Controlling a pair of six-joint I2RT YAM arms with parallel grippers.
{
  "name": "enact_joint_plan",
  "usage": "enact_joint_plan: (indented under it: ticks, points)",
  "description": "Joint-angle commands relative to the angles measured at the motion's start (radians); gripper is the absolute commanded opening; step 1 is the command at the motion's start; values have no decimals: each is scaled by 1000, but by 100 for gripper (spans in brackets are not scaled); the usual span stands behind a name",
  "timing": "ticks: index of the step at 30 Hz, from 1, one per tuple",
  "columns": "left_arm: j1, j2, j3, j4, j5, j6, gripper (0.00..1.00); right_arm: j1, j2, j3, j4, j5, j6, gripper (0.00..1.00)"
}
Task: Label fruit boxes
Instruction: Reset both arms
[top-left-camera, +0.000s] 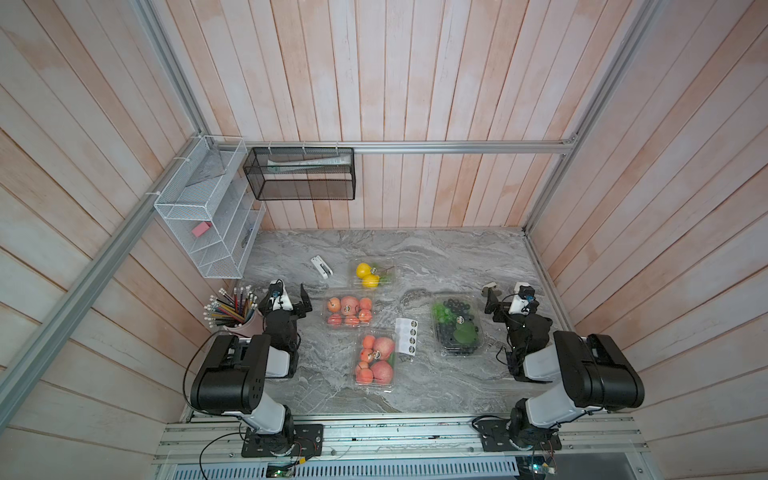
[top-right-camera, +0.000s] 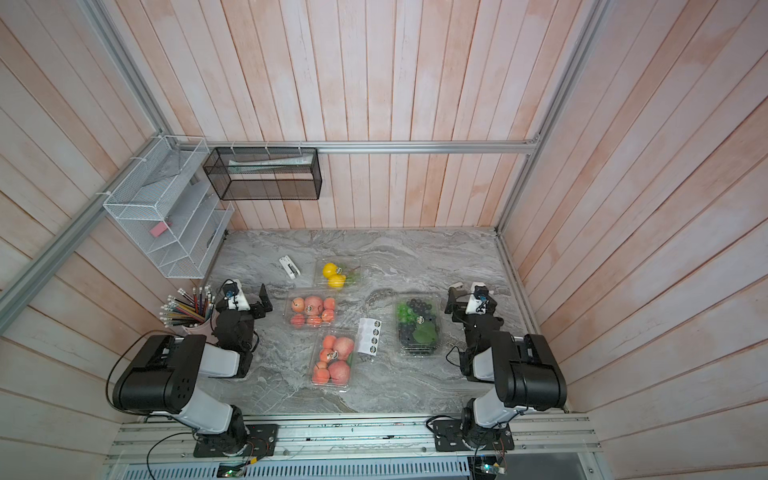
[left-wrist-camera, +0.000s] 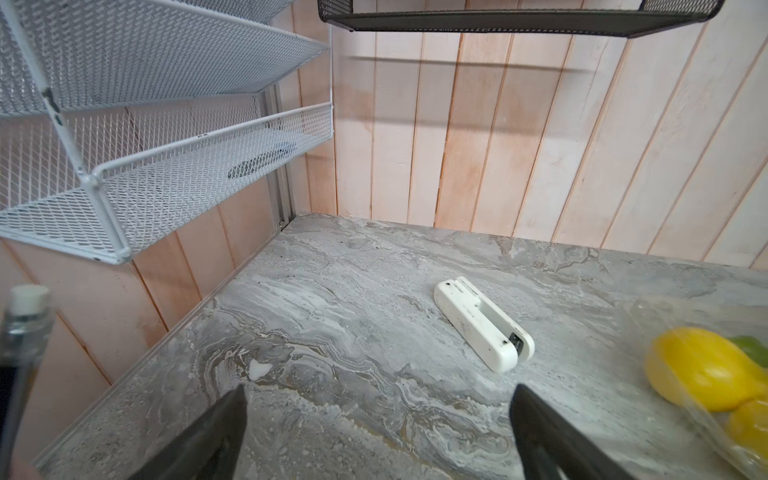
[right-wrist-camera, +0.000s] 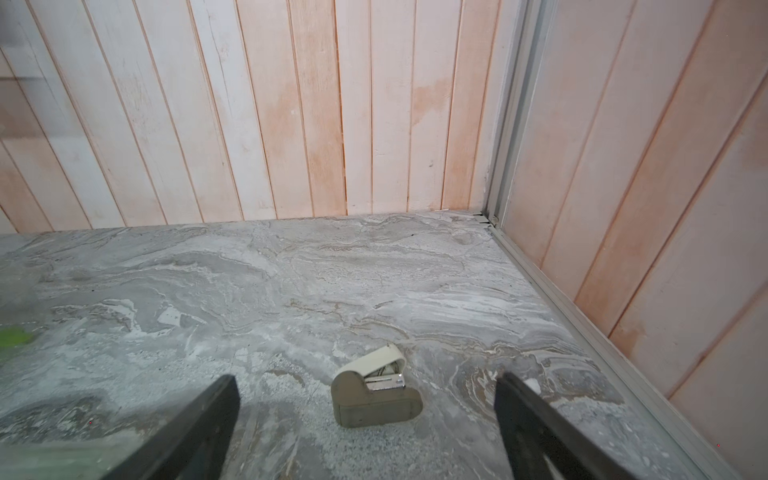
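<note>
Left claw (left-wrist-camera: 378, 397): jaws wide, nothing between them; over bare table (top-left-camera: 457, 257), left of centre in both top views, near the pencil cup (top-left-camera: 239, 316).
Right claw (right-wrist-camera: 365, 380): jaws wide, empty; at the right side of the table in both top views. A small beige tool (right-wrist-camera: 376, 392) lies under the gap, touching neither finger.
Yellow-fruit box (top-left-camera: 371, 273): just below frame centre, lid shut.
Apple box (top-left-camera: 348, 311): directly below the yellow-fruit box in the frame.
Second apple box (top-left-camera: 374, 360): lower still, nearest the arm bases.
Grape box (top-left-camera: 457, 326): right of centre, near the right claw.
Sticker sheet (top-left-camera: 406, 336): flat between the second apple box and the grape box.
Stapler (top-left-camera: 321, 266): white, left of the yellow-fruit box, apart from it.
</note>
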Motion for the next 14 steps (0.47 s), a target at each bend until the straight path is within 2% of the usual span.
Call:
enact_joint_plan:
  ticks: [1, 14]
  points:
    - [1, -7, -2, -18, 20, -11, 100, -6, 13, 13, -27, -22, -1, 98]
    - [2, -5, 0, -19, 23, -8, 100, -6, 7, 15, -42, -21, -3, 98]
